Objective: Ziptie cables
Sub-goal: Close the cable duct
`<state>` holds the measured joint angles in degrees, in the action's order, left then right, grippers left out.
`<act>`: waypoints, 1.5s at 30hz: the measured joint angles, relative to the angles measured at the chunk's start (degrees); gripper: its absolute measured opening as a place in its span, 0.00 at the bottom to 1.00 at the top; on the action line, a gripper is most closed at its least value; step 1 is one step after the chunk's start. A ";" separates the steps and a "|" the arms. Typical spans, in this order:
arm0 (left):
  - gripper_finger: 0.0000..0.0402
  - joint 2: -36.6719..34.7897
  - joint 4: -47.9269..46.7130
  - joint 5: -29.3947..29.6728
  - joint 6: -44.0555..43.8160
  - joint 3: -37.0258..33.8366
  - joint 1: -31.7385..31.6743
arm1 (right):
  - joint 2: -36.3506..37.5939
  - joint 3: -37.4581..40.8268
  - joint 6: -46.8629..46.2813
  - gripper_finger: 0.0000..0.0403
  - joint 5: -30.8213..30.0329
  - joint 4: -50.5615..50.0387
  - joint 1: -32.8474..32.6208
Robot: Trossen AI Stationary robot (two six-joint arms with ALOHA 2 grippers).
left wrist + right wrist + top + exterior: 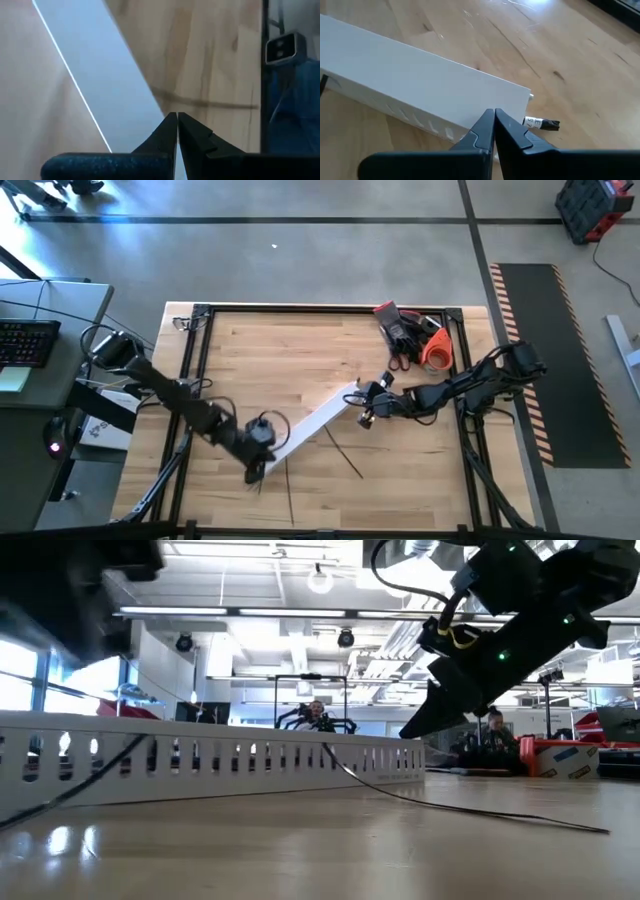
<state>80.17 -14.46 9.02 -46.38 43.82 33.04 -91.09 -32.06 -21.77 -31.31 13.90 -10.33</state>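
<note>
I am holding both claws pinched fully shut, gripping nothing. My left gripper (258,470) is hovering at the lower-left end of the white slotted duct (318,420), my right gripper (362,402) at its upper-right end. The zipties (345,457), thin dark strips, are lying on the wooden table (300,350) below centre.
</note>
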 joint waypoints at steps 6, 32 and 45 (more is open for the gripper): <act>0.00 5.61 1.88 3.35 -10.28 -1.94 5.38 | 0.09 -0.12 0.18 0.00 -0.28 -2.83 0.33; 0.00 -2.82 -12.51 21.50 28.83 -4.45 -17.23 | 20.57 -0.62 -22.23 0.00 -1.63 -31.39 -13.87; 0.00 -3.22 13.54 8.53 27.83 -14.39 -23.29 | 9.95 -0.67 -8.02 0.00 5.90 -18.95 -6.82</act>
<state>76.95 -0.92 17.55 -18.55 29.43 9.74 -81.14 -32.73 -29.80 -25.41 -5.06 -17.15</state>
